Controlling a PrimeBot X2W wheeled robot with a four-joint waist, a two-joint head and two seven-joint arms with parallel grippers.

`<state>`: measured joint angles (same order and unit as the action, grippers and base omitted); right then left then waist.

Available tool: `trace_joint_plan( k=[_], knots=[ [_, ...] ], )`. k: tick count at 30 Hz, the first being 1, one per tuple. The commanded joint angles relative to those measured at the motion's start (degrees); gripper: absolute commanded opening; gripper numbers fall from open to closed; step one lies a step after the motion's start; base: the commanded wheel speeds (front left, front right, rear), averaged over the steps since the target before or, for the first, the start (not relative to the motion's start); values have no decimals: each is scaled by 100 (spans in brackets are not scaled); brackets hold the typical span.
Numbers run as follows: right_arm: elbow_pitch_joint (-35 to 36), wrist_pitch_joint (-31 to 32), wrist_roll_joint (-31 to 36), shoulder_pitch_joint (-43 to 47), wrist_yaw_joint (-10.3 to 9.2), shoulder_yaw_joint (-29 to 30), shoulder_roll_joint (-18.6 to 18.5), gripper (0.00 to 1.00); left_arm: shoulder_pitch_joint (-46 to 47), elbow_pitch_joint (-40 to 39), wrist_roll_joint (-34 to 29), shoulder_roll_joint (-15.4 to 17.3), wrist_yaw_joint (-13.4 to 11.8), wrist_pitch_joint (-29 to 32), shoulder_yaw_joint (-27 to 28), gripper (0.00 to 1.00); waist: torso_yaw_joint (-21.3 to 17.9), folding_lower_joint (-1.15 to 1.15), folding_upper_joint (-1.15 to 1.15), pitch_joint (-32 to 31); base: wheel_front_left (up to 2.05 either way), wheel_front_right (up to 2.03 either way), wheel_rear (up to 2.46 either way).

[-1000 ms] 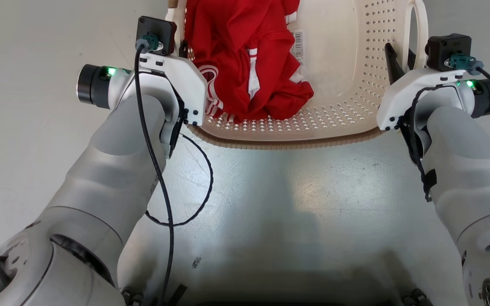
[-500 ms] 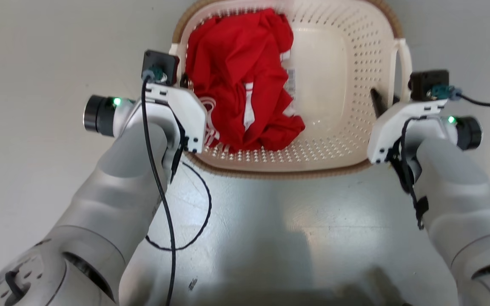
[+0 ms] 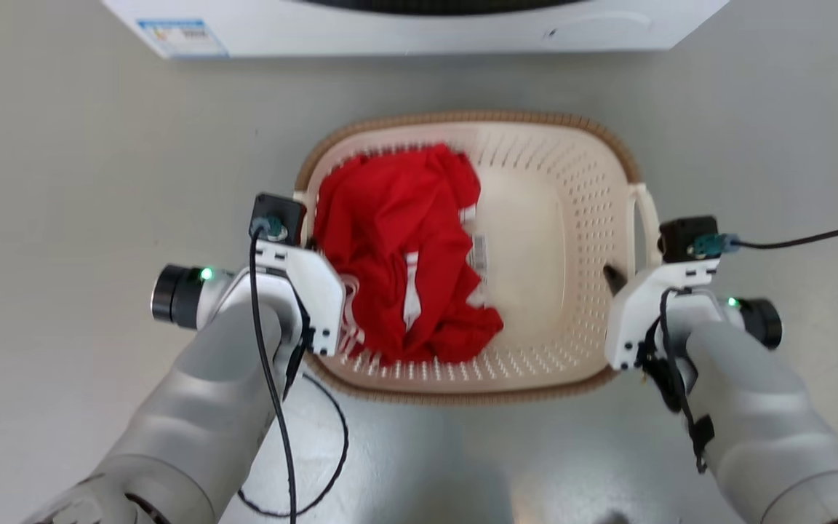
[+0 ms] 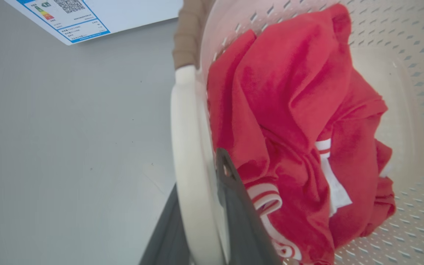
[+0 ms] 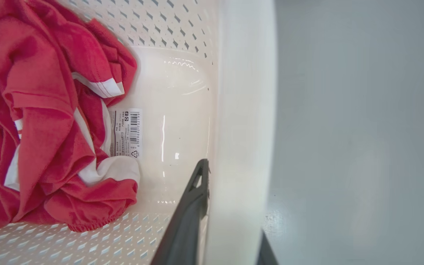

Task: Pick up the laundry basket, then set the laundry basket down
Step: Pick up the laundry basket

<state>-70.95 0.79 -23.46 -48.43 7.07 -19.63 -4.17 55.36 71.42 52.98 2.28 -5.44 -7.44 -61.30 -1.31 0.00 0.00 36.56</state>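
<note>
Laundry basket [image 3: 580,218] gripped on both sides.
Left end effector [image 4: 197,176] clenched on left handle [image 4: 184,129], right end effector [image 5: 234,206] clenched on right handle [image 5: 245,92]; red garment [image 3: 390,240] inside.

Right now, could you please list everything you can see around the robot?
laundry basket: one, cream with a brown rim, between the two pincers
garment: one, red with white stripes, crumpled in the basket's left half
barcode label: one, white, on the basket's bottom beside the garment
washing machine: one, white, beyond the basket
energy label: one, white and blue, on the machine's left part
floor: grey, all round
left pincer: one, dark fingers either side of the basket's left handle
right pincer: one, dark fingers either side of the right handle
</note>
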Motion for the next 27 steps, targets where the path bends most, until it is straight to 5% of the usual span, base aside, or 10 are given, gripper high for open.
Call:
trace_joint_plan(
  k=[1, 27],
  knots=[
    [169, 73, -126, 272, 42, -251, 129, 0, -77, -39, -2, 60, 98, -2, -5, 0, -159, 0, 0, -307, 0, 0, 0],
    [363, 859, -1863, 1557, 42, -1998, 129, 0, -1366, -201, 278, 60, 359, 634, -571, 0, -305, 0, 0, -2371, 0, 0, 0]
  ],
)
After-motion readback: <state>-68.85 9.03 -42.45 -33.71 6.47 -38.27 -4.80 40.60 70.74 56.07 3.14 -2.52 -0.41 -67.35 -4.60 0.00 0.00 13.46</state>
